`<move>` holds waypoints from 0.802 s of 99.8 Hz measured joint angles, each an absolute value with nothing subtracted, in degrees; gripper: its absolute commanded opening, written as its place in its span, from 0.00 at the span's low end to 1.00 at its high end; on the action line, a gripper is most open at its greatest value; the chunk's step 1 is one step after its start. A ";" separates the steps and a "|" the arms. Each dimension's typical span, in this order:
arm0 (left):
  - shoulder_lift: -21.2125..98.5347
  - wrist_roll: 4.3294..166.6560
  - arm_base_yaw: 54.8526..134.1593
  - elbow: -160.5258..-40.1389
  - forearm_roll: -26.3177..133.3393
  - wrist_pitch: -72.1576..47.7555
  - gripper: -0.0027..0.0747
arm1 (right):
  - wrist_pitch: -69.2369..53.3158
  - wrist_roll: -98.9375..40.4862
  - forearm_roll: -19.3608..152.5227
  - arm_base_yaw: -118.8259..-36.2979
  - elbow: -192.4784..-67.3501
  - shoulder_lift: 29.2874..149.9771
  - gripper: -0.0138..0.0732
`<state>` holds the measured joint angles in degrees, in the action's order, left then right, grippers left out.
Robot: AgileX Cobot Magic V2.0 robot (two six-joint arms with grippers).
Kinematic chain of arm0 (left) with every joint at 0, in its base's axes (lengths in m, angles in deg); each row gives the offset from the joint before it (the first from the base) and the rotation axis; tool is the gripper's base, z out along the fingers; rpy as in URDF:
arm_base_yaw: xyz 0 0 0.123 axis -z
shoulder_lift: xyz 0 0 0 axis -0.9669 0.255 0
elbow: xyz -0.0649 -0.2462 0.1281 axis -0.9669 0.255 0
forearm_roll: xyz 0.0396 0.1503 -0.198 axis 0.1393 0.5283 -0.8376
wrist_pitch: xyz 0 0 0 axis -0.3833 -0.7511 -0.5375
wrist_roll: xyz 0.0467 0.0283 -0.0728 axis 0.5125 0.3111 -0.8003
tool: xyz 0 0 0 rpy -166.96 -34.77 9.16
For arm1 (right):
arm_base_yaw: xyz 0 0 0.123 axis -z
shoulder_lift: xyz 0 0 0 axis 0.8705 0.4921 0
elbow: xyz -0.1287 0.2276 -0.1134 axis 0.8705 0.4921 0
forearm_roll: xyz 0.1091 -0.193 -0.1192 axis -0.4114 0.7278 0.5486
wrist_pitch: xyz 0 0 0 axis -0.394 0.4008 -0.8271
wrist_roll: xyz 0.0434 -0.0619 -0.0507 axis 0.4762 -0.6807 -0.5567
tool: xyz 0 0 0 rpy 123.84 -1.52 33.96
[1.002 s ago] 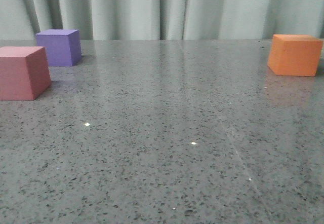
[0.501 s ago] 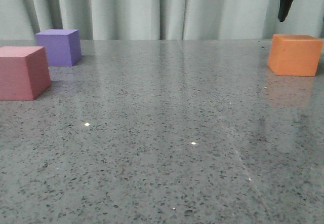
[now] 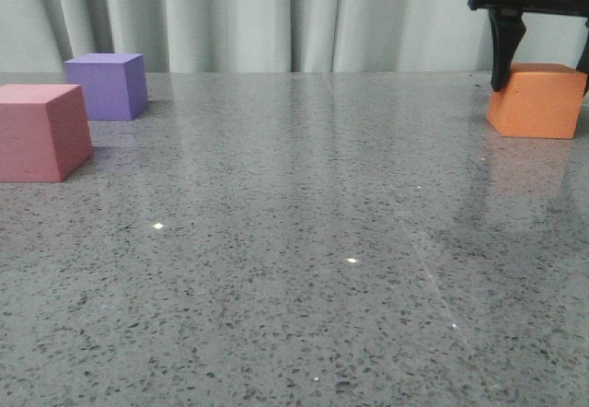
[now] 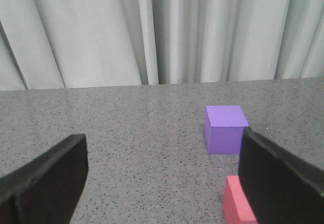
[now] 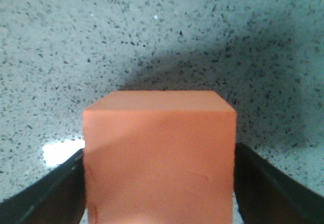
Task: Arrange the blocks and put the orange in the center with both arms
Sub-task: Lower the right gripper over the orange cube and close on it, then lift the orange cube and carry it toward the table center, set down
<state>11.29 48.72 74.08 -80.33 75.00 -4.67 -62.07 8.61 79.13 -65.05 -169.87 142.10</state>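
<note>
Progress: early. No block arranged yet; orange cube [image 3: 537, 100] sits at far right edge of surface [image 3: 304, 269], not in centre. Pink-red cube [image 3: 41, 133] and purple cube [image 3: 109, 85] sit near far left edge, purple behind pink-red, apart.

Right pincer [image 3: 543, 62] open, straddling orange cube [image 5: 159, 158]; fingers flank both sides, contact not clear, no lift visible. Grasp, carry to centre left.

Left pincer [image 4: 162, 183] open, empty; purple cube [image 4: 226, 129] ahead, pink-red cube [image 4: 238, 203] nearer by one finger.
</note>
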 measured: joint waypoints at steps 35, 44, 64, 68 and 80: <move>11.29 48.72 74.08 -80.33 75.00 -4.67 0.77 | -61.62 8.73 79.13 -65.05 -169.87 142.95 0.36; 11.29 48.72 74.08 -80.33 75.00 -4.67 0.76 | -61.62 8.73 79.13 -65.05 -169.87 142.95 0.34; 11.29 48.72 74.08 -80.33 75.00 -4.67 0.76 | -62.01 8.73 78.19 -65.05 -170.19 142.95 0.34; 11.29 48.72 74.08 -80.33 75.00 -4.67 0.76 | -62.61 8.73 77.58 -65.05 -170.65 143.00 0.34; 11.29 48.72 74.08 -80.33 75.00 -4.67 0.76 | -64.96 8.88 76.57 -66.10 -173.78 143.00 0.34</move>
